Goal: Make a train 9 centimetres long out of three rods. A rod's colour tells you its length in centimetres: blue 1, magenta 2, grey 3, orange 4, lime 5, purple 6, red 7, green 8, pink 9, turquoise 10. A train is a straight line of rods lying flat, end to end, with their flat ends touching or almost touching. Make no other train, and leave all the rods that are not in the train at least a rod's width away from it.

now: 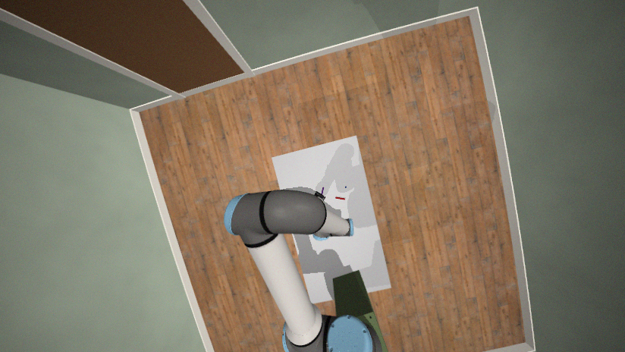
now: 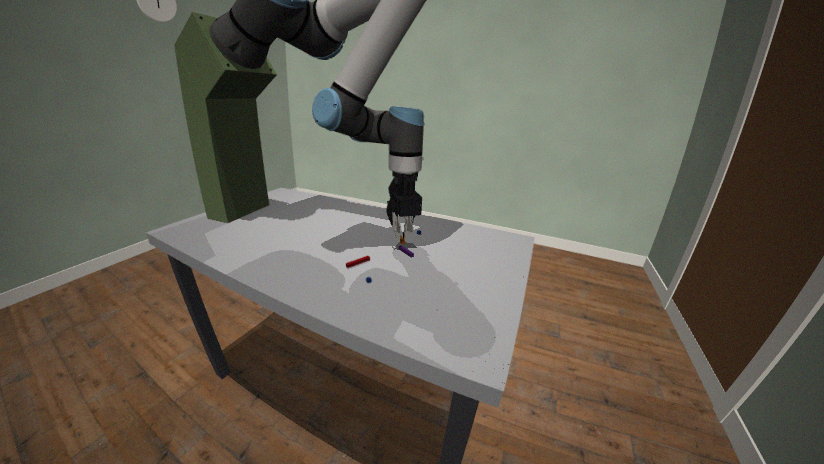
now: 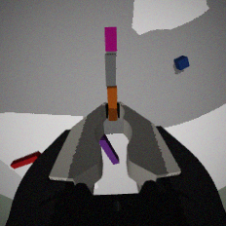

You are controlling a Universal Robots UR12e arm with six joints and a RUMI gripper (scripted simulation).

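Saw slim, straight-edged orange rod [image 2: 402,240] [image 3: 112,97] pinched in nearly closed fingers of black-and-grey gripper [image 1: 320,195] [image 2: 401,238] [image 3: 112,103]. Read long axis as running up wrist view, nearly in line with flat-faced grey rod [image 3: 110,69] and shorter magenta rod [image 3: 111,39] beyond. Located near purple rod [image 1: 322,190] [image 2: 406,251] [image 3: 109,149], over white table [image 1: 362,258] [image 2: 276,230]. Noted plain, even orange; could not tell material or table contact.
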